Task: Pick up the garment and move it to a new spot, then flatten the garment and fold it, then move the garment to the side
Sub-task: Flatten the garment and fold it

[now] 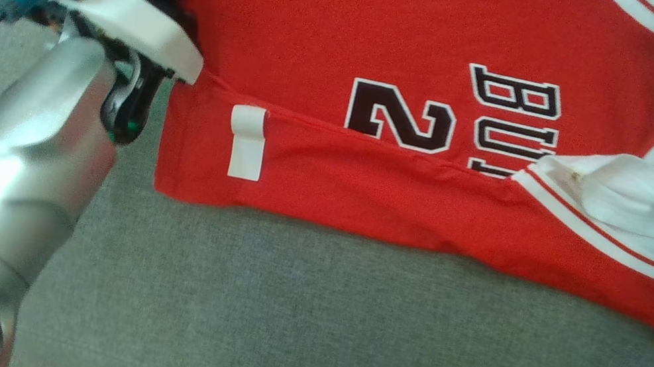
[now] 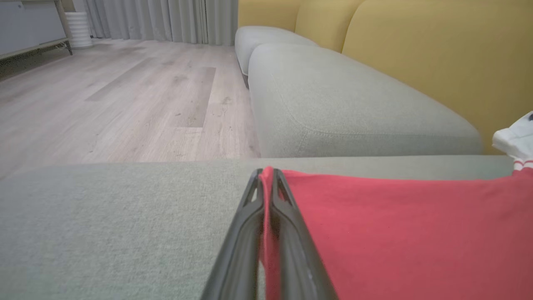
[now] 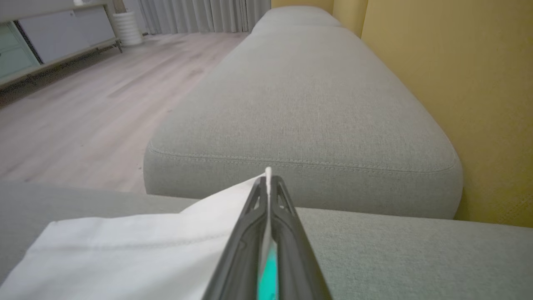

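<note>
The red shirt (image 1: 395, 27) lies spread out on the grey sofa (image 1: 343, 321), and its near edge is folded up over the black number (image 1: 399, 115). The left gripper (image 2: 266, 174) is squeezed tight on the shirt's red edge at one side. The right gripper (image 3: 267, 182) is squeezed tight on a white part of the shirt at the other side.

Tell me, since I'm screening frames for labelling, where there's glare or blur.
Head view: bright glare on the silver left forearm, lettering on the jersey readable. Left wrist view: fingers soft up close, sofa cushion beyond sharp. Right wrist view: fingers likewise soft, white fabric slightly washed out.
</note>
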